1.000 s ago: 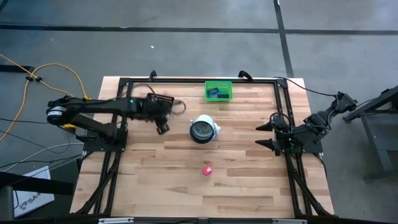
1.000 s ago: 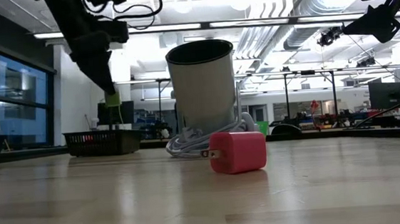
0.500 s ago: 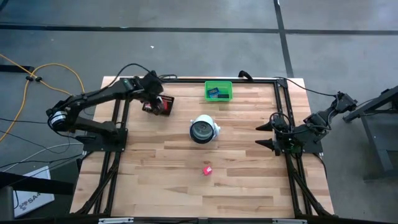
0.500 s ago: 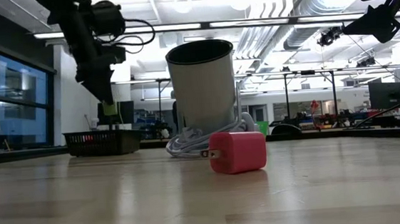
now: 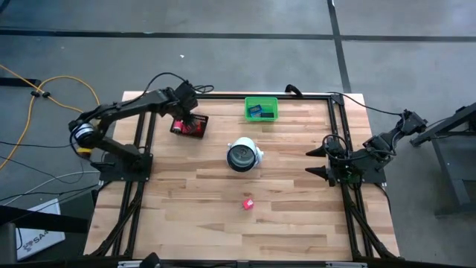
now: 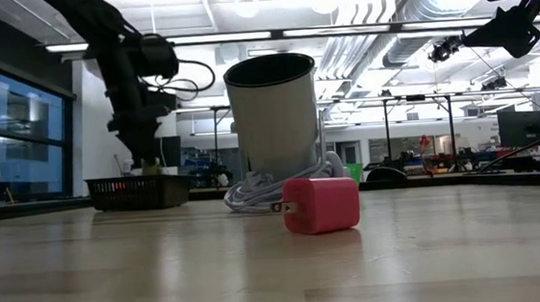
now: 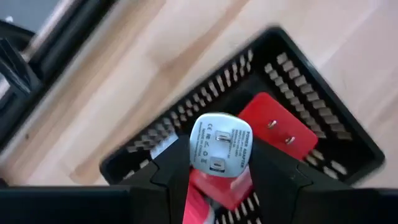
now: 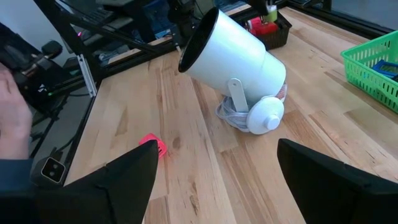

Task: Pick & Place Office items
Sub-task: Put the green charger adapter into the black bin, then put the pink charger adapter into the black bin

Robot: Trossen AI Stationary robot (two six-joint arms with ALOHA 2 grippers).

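Left wrist view: pale 2-pronged charger [image 7: 220, 146] above red ones.

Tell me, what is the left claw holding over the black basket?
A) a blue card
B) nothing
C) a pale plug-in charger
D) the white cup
C: in the left wrist view, the left claw grips a pale plug-in charger above the black basket, which already holds a red charger.

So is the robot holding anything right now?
Yes. The left hand pinches a small light-green plug-in charger block by its sides, over the black mesh tray. The right hand holds nothing.
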